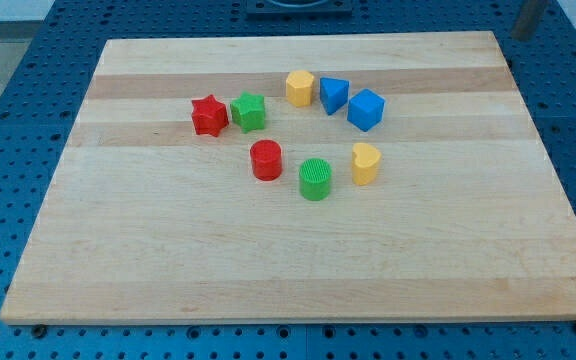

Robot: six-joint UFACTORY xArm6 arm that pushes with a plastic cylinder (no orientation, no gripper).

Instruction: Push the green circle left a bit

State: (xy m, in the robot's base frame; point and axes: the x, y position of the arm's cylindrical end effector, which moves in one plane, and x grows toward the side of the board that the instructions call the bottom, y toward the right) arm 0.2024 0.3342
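Tip showing at the top right corner, so green circle is to its left and toward the front; holding nothing visible. Sitting between red cylinder and yellow block.

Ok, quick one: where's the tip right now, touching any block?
My tip: in view at the top right of this frame, touching no block. The green circle stands free beside the red circle.
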